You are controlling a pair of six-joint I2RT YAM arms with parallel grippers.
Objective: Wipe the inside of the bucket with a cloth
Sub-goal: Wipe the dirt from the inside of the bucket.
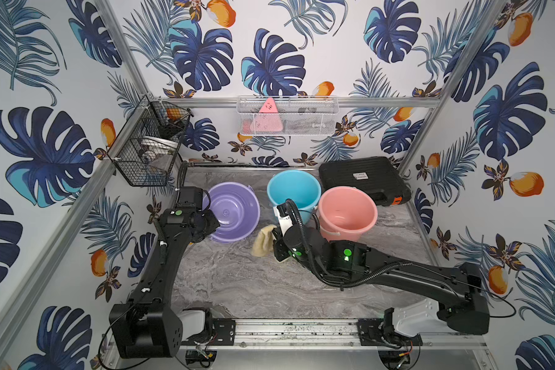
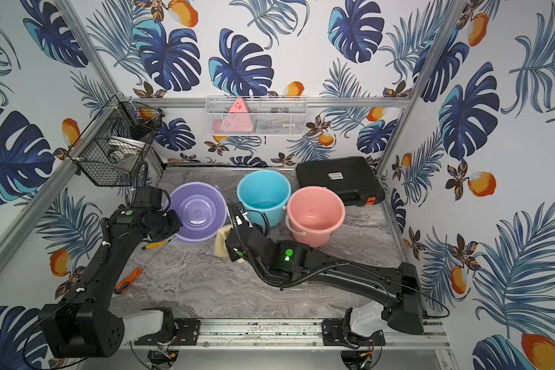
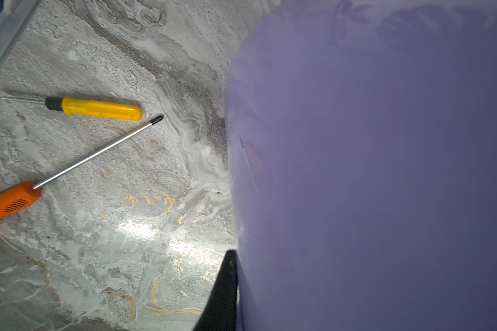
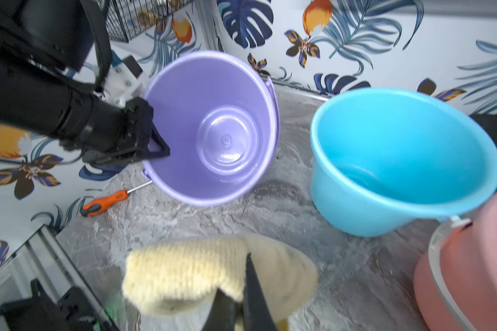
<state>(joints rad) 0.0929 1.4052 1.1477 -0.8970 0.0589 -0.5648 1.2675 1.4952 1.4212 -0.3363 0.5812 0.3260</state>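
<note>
Right wrist view shows the right gripper (image 4: 241, 301) with its jaws pinched narrow on the cloth (image 4: 201, 275), a pale tan-yellow rag that bunches and drapes over the dark fingers above the middle of the tabletop (image 4: 284, 200); whether its lower edge touches the surface I cannot tell. Ahead of it the purple bucket (image 4: 184, 94) stands near the left edge, tilted so its mouth turns toward the front. The left gripper (image 4: 155, 149) is clamped on the bucket's rim, one finger inside the wall and, in the left wrist view, another finger (image 3: 224, 286) against the outside. In both top views the cloth sits just in front of the gap between the purple bucket and the blue bucket (image 1: 293, 189), which stands upright by the back edge. The pink bucket (image 1: 346, 211) is just beside the blue one, and a black case (image 1: 362, 179) fills the back right corner. A yellow screwdriver (image 3: 98, 108) and an orange screwdriver (image 3: 12, 200) lie near the left edge
</note>
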